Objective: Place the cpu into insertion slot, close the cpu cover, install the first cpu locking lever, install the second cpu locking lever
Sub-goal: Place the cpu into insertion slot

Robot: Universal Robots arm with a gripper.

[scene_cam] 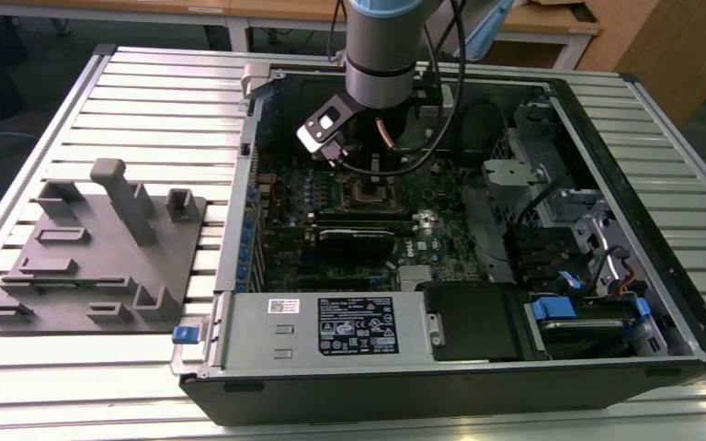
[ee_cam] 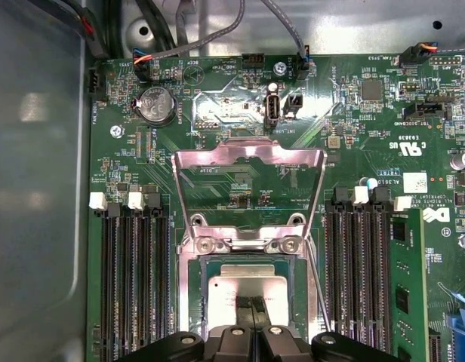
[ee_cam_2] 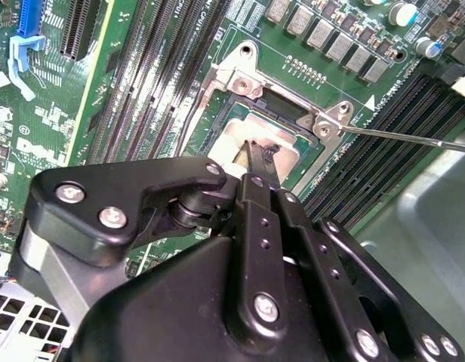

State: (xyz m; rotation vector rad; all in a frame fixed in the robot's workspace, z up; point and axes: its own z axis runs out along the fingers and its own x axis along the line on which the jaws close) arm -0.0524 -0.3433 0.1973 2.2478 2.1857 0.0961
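The grey-and-blue robot arm (scene_cam: 378, 55) reached straight down into the open black computer case (scene_cam: 647, 276), which lay on its side on a slatted aluminium table (scene_cam: 144, 92). Its black gripper (ee_cam: 251, 308) hung over the socket area of the green motherboard (scene_cam: 328, 230). The two fingers (ee_cam_2: 255, 162) were pressed together with no visible gap and held nothing between them. Their tips were at the top face of the cpu, though actual contact could not be confirmed.

The small square silver-grey cpu (ee_cam: 244, 288) lay flat inside the insertion slot (ee_cam: 204, 265), the square socket with a dark frame and silver rim. The thin silver cpu cover (ee_cam: 247, 154) was swung open away from the chip, its square window showing bare board beneath. A thin wire locking lever (ee_cam_2: 398, 137) stuck out sideways, unlatched.

Long black memory slots (ee_cam: 130, 279) flanked the socket on both sides, close to the fingers. A round silver coin battery (ee_cam: 158, 104) sat beyond the open cover.

The exterior view showed what the wrist views did not: a metal power supply box with a white label (scene_cam: 328, 326) at the case's near edge and a grey moulded fixture plate (scene_cam: 89, 257) on the table at the exterior view's left. There the arm's wrist left most of the socket in view. Both wrist views showed the chip seated; the first also showed the raised cover.
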